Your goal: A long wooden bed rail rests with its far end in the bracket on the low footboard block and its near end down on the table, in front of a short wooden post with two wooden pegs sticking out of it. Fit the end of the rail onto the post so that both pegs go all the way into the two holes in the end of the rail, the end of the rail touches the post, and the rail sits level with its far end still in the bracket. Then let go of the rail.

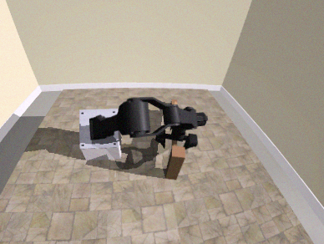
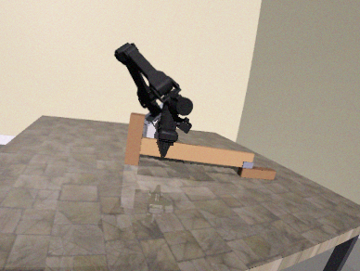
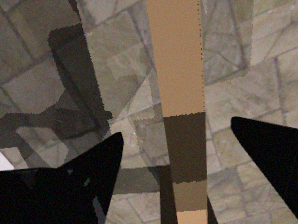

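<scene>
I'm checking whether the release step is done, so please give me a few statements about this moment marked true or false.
1. The pincer is open, with a gap on each side of the rail. True.
2. The rail lies flat on the table. False: it spans from the post to the low block, raised off the table.
3. The near end of the rail meets the post. True, as far as the exterior view shows; the pegs cannot be seen.
4. The pincer hangs over the block end of the rail. False: it hangs over the rail near the post.
</scene>
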Controlling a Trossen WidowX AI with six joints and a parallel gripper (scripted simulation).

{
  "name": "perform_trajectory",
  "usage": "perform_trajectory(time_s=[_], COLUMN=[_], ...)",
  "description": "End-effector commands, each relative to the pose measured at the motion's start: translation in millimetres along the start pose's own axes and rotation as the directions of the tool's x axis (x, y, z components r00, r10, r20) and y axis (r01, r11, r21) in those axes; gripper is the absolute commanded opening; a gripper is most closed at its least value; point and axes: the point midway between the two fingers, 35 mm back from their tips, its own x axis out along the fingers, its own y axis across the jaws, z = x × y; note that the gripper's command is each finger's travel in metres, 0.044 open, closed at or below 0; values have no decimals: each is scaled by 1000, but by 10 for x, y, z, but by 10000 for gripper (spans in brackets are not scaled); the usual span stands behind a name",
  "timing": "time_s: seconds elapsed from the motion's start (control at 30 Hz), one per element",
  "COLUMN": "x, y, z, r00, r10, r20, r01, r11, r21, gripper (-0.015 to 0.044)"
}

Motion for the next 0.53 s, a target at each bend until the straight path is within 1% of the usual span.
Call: perform_trajectory(time_s=[0.0, 0.07, 0.5], x=[-210, -279, -279], y=[-10, -3, -3], z=[216, 282, 282], r00=[1000, 1000, 1000], r10=[-12, -13, -13], r20=[4, 3, 3], r01=[12, 13, 13], r11=[1000, 1000, 1000], r21=[-4, -5, -5], gripper=[440, 440, 440])
